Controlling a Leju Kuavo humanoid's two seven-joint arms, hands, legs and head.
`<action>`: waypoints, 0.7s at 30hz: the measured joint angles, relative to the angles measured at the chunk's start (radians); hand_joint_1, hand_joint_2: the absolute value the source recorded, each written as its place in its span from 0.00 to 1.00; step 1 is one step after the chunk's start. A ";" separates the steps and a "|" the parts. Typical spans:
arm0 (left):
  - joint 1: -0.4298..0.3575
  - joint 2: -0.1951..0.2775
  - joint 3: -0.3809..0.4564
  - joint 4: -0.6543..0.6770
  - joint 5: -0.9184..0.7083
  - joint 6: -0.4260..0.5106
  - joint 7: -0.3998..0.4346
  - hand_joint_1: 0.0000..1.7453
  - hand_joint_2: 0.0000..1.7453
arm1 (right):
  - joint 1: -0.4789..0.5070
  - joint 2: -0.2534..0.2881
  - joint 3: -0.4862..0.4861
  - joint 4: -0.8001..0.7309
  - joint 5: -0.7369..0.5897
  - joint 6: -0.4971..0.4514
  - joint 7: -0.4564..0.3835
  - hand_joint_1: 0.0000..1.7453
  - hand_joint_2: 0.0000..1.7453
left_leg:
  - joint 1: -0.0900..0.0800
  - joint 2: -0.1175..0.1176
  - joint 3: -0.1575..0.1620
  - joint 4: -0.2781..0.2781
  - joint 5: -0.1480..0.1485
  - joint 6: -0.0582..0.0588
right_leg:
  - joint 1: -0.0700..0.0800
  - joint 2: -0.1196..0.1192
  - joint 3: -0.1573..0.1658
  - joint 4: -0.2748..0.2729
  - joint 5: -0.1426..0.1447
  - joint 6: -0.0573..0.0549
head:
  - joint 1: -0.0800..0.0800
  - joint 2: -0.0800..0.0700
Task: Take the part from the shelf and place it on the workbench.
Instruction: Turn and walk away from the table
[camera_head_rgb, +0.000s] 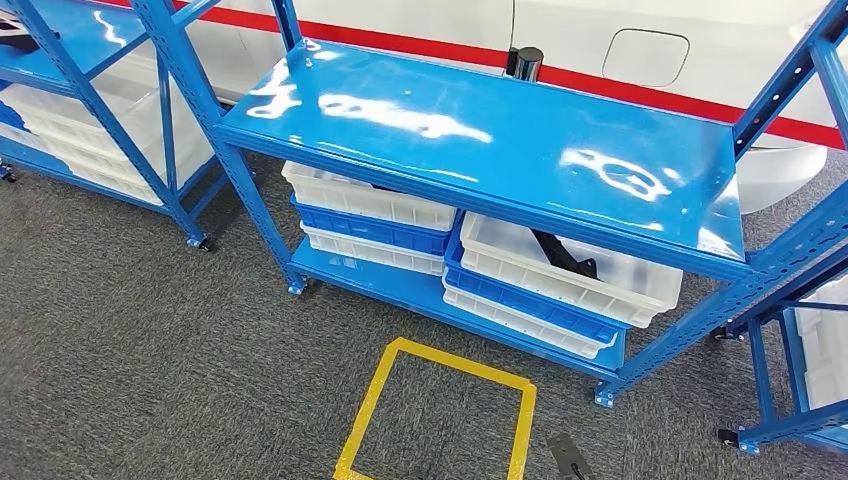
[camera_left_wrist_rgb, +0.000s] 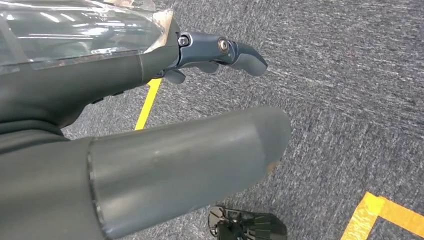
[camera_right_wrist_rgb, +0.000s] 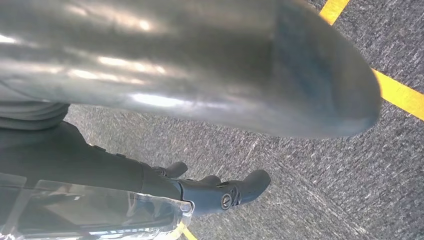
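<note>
Yellow floor tape (camera_head_rgb: 440, 410) is marking out a square on the grey carpet (camera_head_rgb: 150, 350) just in front of the robot, with both hands hanging empty beside it.

Left hand (camera_left_wrist_rgb: 150, 125) is hanging over the carpet, its thumb and dark fingers (camera_left_wrist_rgb: 220, 52) lying spread apart and holding nothing; a strip of yellow tape is running just beyond its fingers. Right hand (camera_right_wrist_rgb: 200, 125) is likewise hanging over the carpet with its fingers (camera_right_wrist_rgb: 225, 192) apart and empty, a yellow line passing just past its thumb. Well ahead of both hands, the blue shelf (camera_head_rgb: 480, 140) is standing with stacked white and blue bins (camera_head_rgb: 370, 215) under its glossy top board, and the dark part (camera_head_rgb: 562, 255) is lying in the upper white bin (camera_head_rgb: 600, 285) on the right-hand side.
</note>
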 joint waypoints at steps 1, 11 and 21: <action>0.000 0.000 0.000 0.000 0.000 0.000 0.001 0.00 0.00 | 0.000 0.000 0.000 0.000 0.001 0.000 0.000 0.00 0.00 | 0.000 0.000 0.000 -0.001 0.000 -0.001 | 0.000 0.000 0.000 0.000 -0.001 -0.001 | 0.000 0.000; 0.000 0.000 0.000 0.000 -0.008 0.001 0.014 0.00 0.00 | -0.001 0.001 -0.004 0.000 -0.001 0.000 -0.001 0.00 0.00 | -0.003 0.000 0.001 0.000 -0.001 -0.004 | -0.003 0.000 0.002 -0.003 -0.001 -0.001 | 0.000 0.000; -0.002 -0.001 0.000 -0.001 -0.015 0.004 0.019 0.00 0.00 | 0.003 -0.001 -0.007 0.000 -0.008 0.000 0.000 0.00 0.00 | 0.012 0.053 0.037 -0.043 0.011 0.008 | -0.013 0.002 -0.143 0.264 -0.086 0.022 | 0.002 0.000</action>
